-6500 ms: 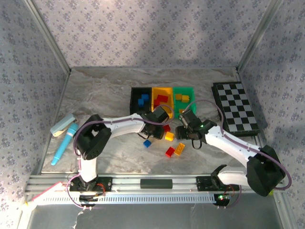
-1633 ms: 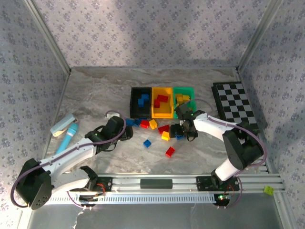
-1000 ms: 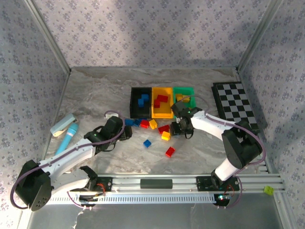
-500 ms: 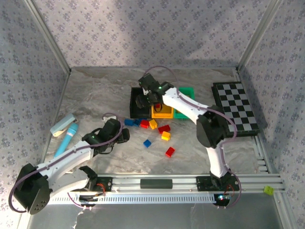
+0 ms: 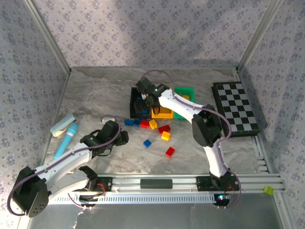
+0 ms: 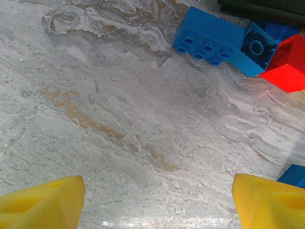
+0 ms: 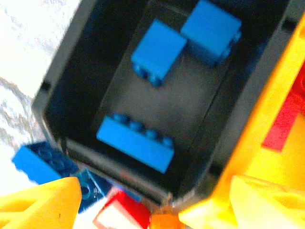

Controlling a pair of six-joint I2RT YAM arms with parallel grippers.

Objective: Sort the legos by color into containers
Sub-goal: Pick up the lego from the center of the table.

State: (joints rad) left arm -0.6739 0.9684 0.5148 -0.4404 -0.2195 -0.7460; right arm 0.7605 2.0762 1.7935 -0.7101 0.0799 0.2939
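Observation:
The black bin [image 5: 134, 108] [image 7: 66, 71] holds three blue legos, among them a long one [image 7: 135, 142]. My right gripper [image 5: 143, 101] [image 7: 152, 200] hovers open above its near end with nothing between the fingers. Beside it stand the orange-yellow bin [image 5: 163, 113] [image 7: 267, 138] with red bricks and the green bin [image 5: 187, 90]. On the table in front lie loose legos: blue [image 5: 128, 122] [image 6: 209, 36], red [image 5: 144, 123] [image 6: 286, 62], yellow [image 5: 153, 124], red [image 5: 169, 151]. My left gripper [image 5: 123, 137] [image 6: 157, 195] is open, low over bare table just short of the blue bricks.
A black-and-white checkerboard [image 5: 236, 107] lies at the right. A light-blue cylinder [image 5: 64, 143] and a white block [image 5: 63, 125] lie at the left. Patterned walls enclose the table, and a metal rail [image 5: 152, 183] runs along the near edge.
My right arm swung from the loose bricks at mid-table up to above the black bin. The left gripper drew back well to the left.

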